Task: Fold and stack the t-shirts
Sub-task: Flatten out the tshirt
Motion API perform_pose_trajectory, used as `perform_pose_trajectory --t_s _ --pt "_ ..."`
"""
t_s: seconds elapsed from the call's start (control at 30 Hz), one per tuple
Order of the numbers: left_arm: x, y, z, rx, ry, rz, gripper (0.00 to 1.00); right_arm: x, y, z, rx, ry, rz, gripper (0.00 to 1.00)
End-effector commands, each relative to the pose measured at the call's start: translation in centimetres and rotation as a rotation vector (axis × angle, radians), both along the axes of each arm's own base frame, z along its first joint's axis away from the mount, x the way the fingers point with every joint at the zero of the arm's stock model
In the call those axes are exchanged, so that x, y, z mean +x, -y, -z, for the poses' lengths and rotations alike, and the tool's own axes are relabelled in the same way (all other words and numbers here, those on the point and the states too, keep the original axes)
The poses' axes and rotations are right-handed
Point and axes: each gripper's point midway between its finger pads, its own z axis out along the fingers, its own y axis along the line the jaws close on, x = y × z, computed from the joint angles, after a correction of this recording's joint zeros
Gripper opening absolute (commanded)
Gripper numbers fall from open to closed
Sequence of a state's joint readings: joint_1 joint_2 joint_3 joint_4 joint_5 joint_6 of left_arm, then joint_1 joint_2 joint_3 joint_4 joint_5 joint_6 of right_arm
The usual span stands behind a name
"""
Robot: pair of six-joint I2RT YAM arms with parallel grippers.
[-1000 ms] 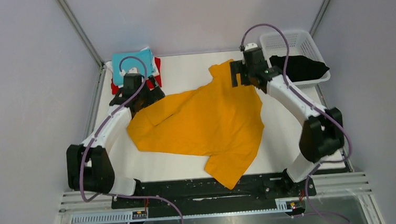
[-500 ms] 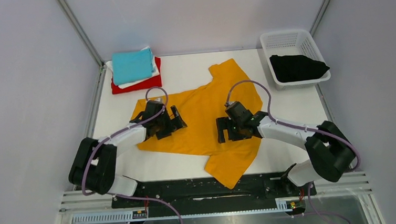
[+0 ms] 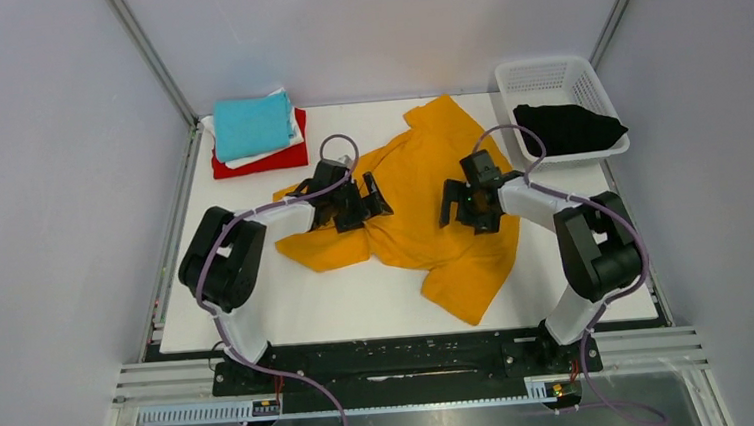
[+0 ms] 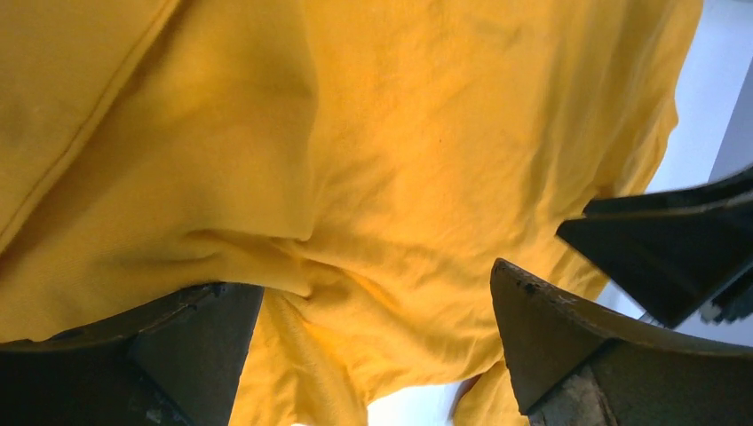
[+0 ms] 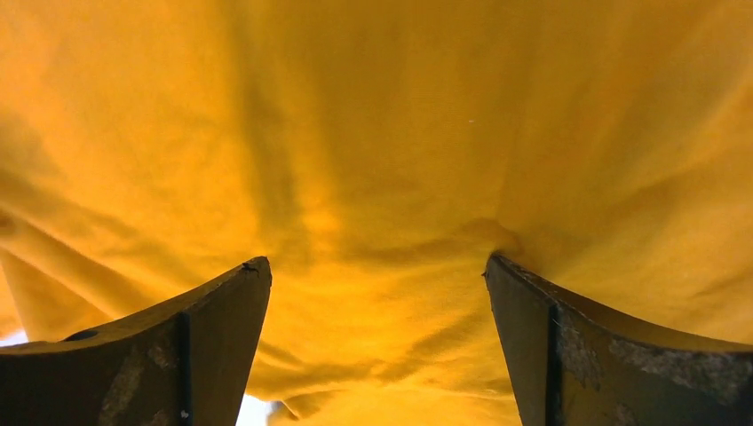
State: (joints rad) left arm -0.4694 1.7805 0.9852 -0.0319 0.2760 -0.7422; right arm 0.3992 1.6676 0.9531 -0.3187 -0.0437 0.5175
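You are seeing the orange-yellow t-shirt (image 3: 423,205) lying rumpled and bunched across the middle of the table (image 3: 359,294). The black shirt (image 3: 568,127) is sitting heaped in the basket (image 3: 543,64). The teal shirt (image 3: 250,125) is lying folded atop the white shirt (image 3: 246,162) and the red shirt (image 3: 289,156), far left.

Left gripper (image 3: 370,195): a second ago out at 10 o'clock over the stack, since swung in, now mid-table pointing toward 3. Right gripper (image 3: 450,208): was at 1 o'clock by the basket (image 3: 543,63), now mid-table pointing toward 9. Both sit low on the shirt (image 3: 409,233). Shirt bunched narrower: 9 o'clock edge drawn in, top pushed toward 12, tail shifted toward 2.
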Motion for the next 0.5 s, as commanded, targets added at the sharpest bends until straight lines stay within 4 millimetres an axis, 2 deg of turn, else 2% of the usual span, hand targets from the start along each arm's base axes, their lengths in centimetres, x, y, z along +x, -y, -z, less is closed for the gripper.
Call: perform_pose_trajectory --t_s 0.0,0.07,0.13,0.17,0.23,0.33,0.47 --pt "1.1 2.9 -0.3 -0.022 -0.009 0.083 0.99 3.5 3.5 -0.7 -0.064 0.011 0.05 0.99" --pt "2.0 3.4 -1.7 -0.016 0.016 0.096 0.99 5.3 4.6 -1.9 -0.111 0.054 0.053 1.0" --pt "2.6 3.2 -3.5 -0.003 0.064 0.091 0.99 6.1 4.9 -3.8 -0.134 0.094 0.038 0.99" --pt "2.4 2.6 -4.9 0.007 0.102 0.082 0.99 6.2 4.9 -4.6 -0.129 0.112 0.031 1.0" --pt "1.5 0.6 -6.1 0.051 0.148 0.036 0.99 5.5 4.7 -5.6 -0.099 0.15 0.026 0.99" --pt "-1.4 -3.6 -5.8 0.144 0.161 -0.067 0.99 3.7 4.9 -6.2 -0.063 0.204 0.04 0.99" --pt "-6.6 -9.5 -2.6 0.257 0.091 -0.236 0.99 0.3 4.7 -6.0 0.023 0.231 0.057 1.0"
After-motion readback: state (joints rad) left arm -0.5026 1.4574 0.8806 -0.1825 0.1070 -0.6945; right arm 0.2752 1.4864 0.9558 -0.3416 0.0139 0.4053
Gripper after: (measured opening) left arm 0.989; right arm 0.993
